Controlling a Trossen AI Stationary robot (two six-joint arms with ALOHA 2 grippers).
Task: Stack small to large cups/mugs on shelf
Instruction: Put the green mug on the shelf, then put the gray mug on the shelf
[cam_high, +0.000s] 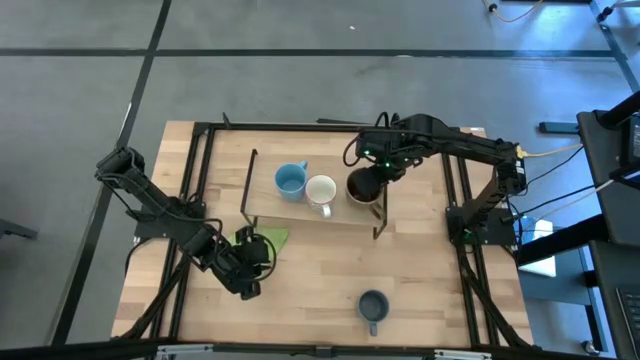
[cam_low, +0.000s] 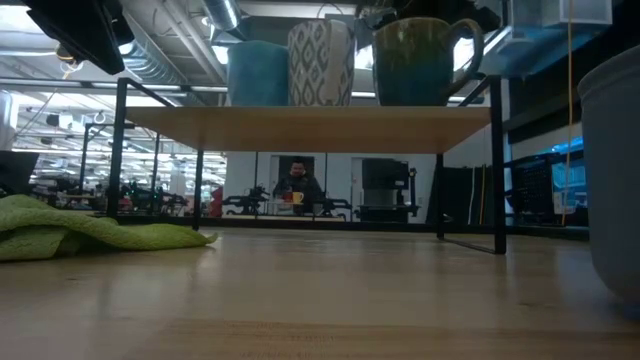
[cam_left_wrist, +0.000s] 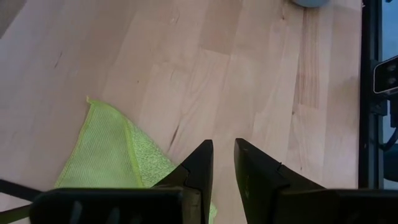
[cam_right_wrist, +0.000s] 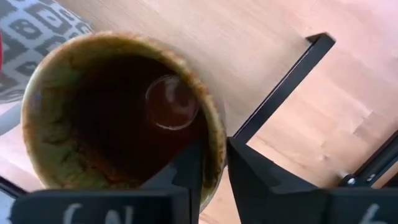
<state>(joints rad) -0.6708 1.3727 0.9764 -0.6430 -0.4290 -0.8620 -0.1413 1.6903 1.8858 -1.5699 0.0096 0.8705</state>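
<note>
Shelf (cam_high: 300, 212) with three mugs, table (cam_high: 420, 270) with grey-blue mug (cam_high: 372, 307), green cloth (cam_high: 272, 238)

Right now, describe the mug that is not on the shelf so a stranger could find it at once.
Start at the shelf in the middle of the table, which carries three mugs in a row. Come toward the table's near edge, right of the green cloth: the grey-blue mug stands there alone on bare wood, the only one off the shelf.
</note>
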